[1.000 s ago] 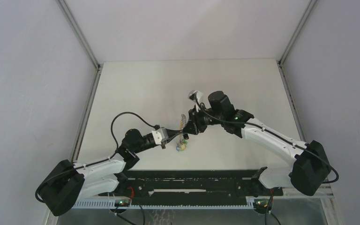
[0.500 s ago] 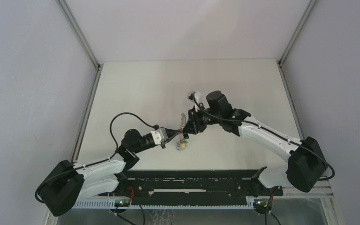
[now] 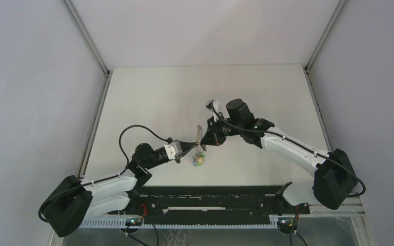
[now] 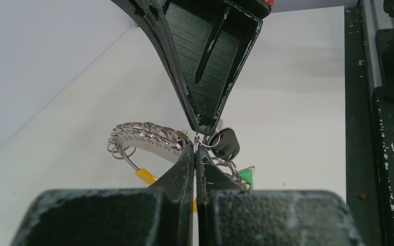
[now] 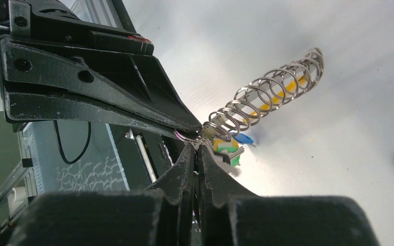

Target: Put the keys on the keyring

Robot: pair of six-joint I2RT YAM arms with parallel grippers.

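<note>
In the last second my right pincer (image 3: 205, 140) has drawn its jaws together from partly apart, and that arm has eased slightly down above the white worktop (image 3: 159, 97). Both pincers now meet tip to tip at one end of the keyring (image 3: 200, 134), a silvery coil of wire loops that curves away from the tips. The left wrist view shows the left pincer (image 4: 195, 148) with its jaws pressed tight on a thin wire loop at that end of the keyring (image 4: 143, 136). The right pincer (image 4: 201, 128) comes down from above with its point touching the same spot. From the right wrist, my right pincer (image 5: 196, 148) is pinched closed just under that loop, but I cannot tell whether it grips the wire. The left pincer (image 5: 195, 125) reaches the loop from the left. The keys (image 3: 199, 160) cluster below the keyring's held end. A black one (image 4: 228, 143) hangs just beside the tips, a green one (image 4: 245, 177) lower, a yellow one (image 4: 146, 176) under the coil, and a blue one (image 5: 243, 138) shows beside the keyring (image 5: 267, 95).
</note>
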